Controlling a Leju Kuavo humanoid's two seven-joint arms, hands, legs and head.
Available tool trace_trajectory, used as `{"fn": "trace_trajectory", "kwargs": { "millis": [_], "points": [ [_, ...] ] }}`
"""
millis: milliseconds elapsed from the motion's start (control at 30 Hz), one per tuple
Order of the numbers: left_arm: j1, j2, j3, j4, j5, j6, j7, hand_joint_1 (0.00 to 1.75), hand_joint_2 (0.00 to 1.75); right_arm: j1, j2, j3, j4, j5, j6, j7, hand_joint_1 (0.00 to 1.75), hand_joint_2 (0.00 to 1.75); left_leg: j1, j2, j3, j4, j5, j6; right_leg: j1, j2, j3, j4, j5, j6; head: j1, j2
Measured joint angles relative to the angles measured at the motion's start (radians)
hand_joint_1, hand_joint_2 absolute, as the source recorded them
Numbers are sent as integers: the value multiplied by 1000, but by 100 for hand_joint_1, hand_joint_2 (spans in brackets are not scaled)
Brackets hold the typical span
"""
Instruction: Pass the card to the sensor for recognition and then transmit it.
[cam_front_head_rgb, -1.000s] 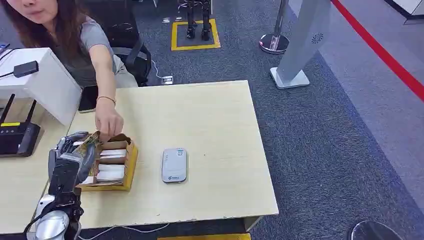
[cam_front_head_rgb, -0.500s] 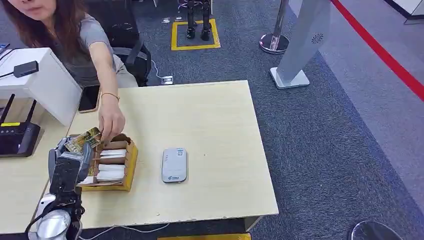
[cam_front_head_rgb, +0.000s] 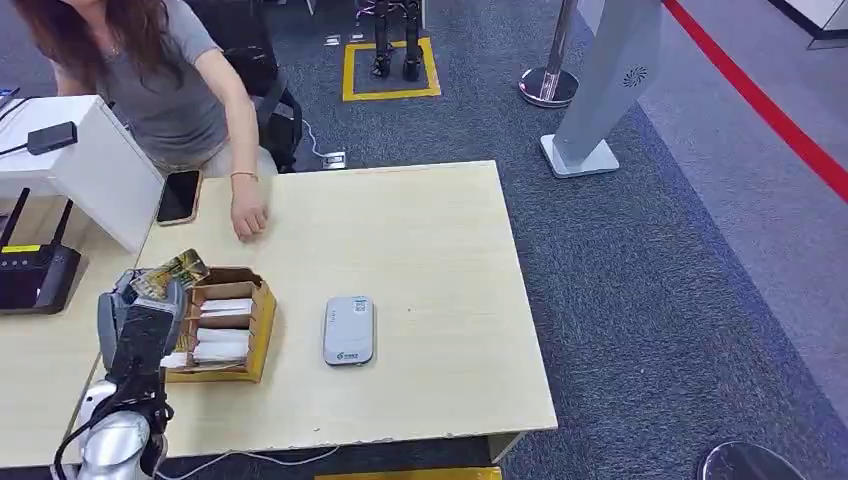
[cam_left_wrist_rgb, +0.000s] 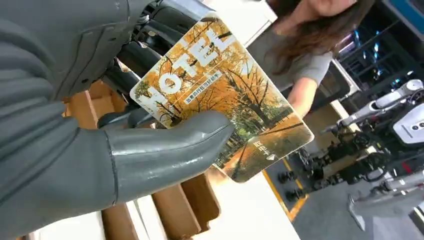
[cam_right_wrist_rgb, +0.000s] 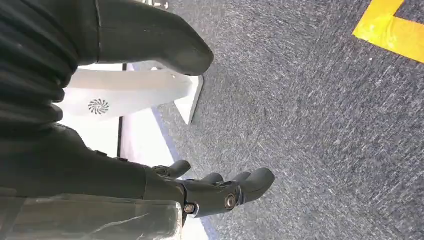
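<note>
Left hand (cam_front_head_rgb: 140, 315) is pinching the hotel key card (cam_front_head_rgb: 168, 274) over the cardboard box's (cam_front_head_rgb: 262, 325) left edge, so it's probably wanting a flat, slow sweep right onto the grey card reader (cam_front_head_rgb: 348, 330) while the right hand (cam_right_wrist_rgb: 220, 192) is hanging open.

Likely a hotel reception: desk (cam_front_head_rgb: 400, 240), barrier post (cam_front_head_rgb: 548, 85)

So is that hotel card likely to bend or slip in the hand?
The card looks flat and unbent under the thumb of the left hand, so probably stiff. Its glossy face may be slippery. Thin, so likely light.
</note>
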Motion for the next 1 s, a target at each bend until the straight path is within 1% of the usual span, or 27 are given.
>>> {"fn": "trace_trajectory", "kwargs": {
  "millis": [200, 267, 300, 333, 367, 400, 433, 467, 533, 567, 600, 700, 800, 867, 933, 967, 1000],
  "points": [
    [-7, -5, -21, 0, -28, 18, 0, 175, 175, 0, 0, 0, 0, 0, 0, 0, 0, 175, 0, 0, 0, 0, 0, 0, 0, 0, 0, 0, 0, 0, 0, 0],
    [-9, -7, -25, 0, -70, 45, 0, 175, 175, 0, 0, 0, 0, 0, 0, 0, 0, 175, 0, 0, 0, 0, 0, 0, 0, 0, 0, 0, 0, 0, 0, 0],
    [-11, -8, -34, 1, -112, 73, 0, 175, 175, 0, 0, 0, 0, 0, 0, 0, 0, 175, 0, 0, 0, 0, 0, 0, 0, 0, 0, 0, 0, 0, 0, 0],
    [-15, -8, -43, 3, -189, 123, 0, 175, 175, -1, 0, 0, 0, 0, 2, 0, 0, 175, 0, 0, 0, 0, 0, 0, 0, 0, 0, 0, 0, 0, 0, 0],
    [-20, -8, -52, 4, -284, 181, 3, 175, 175, -1, 0, 0, 0, 0, 5, 0, 0, 175, 0, 0, 0, 0, 0, 0, 0, 0, 0, 0, 0, 0, 0, 0],
    [-27, -8, -58, 5, -356, 223, 9, 175, 175, -1, 0, 0, 0, 0, 6, 0, 0, 175, 0, 0, 0, 0, 0, 0, 0, 0, 0, 0, 0, 0, 0, 0],
    [-35, -8, -78, 7, -487, 292, 26, 175, 175, -2, 0, 1, 0, 0, 9, 0, 0, 175, 0, 0, 0, 0, 0, 0, 0, 0, 0, 0, 0, 0, 0, 0],
    [-44, -8, -91, 10, -556, 324, 37, 175, 175, -3, 0, 3, 0, 0, 11, 0, 0, 175, 0, 0, 0, 0, 0, 0, 0, 0, 0, 0, 0, 0, 0, 0],
    [-57, -8, -119, 19, -734, 387, 86, 175, 175, -7, 2, 12, 0, 0, 17, 3, 0, 175, 0, 0, 0, 0, 0, 0, 0, 0, 0, 0, 0, 0, 0, 0],
    [-61, -8, -139, 24, -858, 424, 113, 175, 175, -10, 2, 20, 0, 0, 19, 5, 0, 175, 0, 0, 0, 0, 0, 0, 0, 0, 0, 0, 0, 0, 0, 0],
    [-64, -8, -157, 28, -936, 444, 131, 175, 175, -13, 3, 25, 0, 0, 19, 7, 0, 175, 0, 0, 0, 0, 0, 0, 0, 0, 0, 0, 0, 0, 0, 0],
    [-72, -7, -199, 45, -1070, 469, 179, 175, 175, -22, 5, 35, 0, 0, 24, 15, 0, 175, 0, 0, 0, 0, 0, 0, 0, 0, 0, 0, 0, 0, 0, 0],
    [-94, -1, -264, 94, -1250, 473, 250, 175, 175, -26, 5, 51, 0, 0, 32, 21, 0, 175, 0, 0, 0, 0, 0, 0, 0, 0, 0, 0, 0, 0, 0, 0],
    [-110, 3, -307, 130, -1331, 472, 294, 175, 175, -29, 5, 58, 0, 0, 36, 24, 0, 175, 0, 0, 0, 0, 0, 0, 0, 0, 0, 0, 0, 0, 0, 0],
    [-132, 9, -360, 171, -1348, 473, 357, 175, 175, -31, 5, 67, 0, 0, 37, 26, 0, 175, 0, 0, 0, 0, 0, 0, 0, 0, 0, 0, 0, 0, 0, 0],
    [-150, 14, -398, 195, -1349, 471, 397, 175, 175, -33, 5, 71, 0, 0, 37, 27, 0, 175, 0, 0, 0, 0, 0, 0, 0, 0, 0, 0, 0, 0, 0, 0],
    [-165, 22, -435, 215, -1349, 471, 424, 175, 175, -35, 5, 73, 0, 0, 37, 27, 0, 175, 0, 0, 0, 0, 0, 0, 0, 0, 0, 0, 0, 0, 0, 0]
  ]
}}
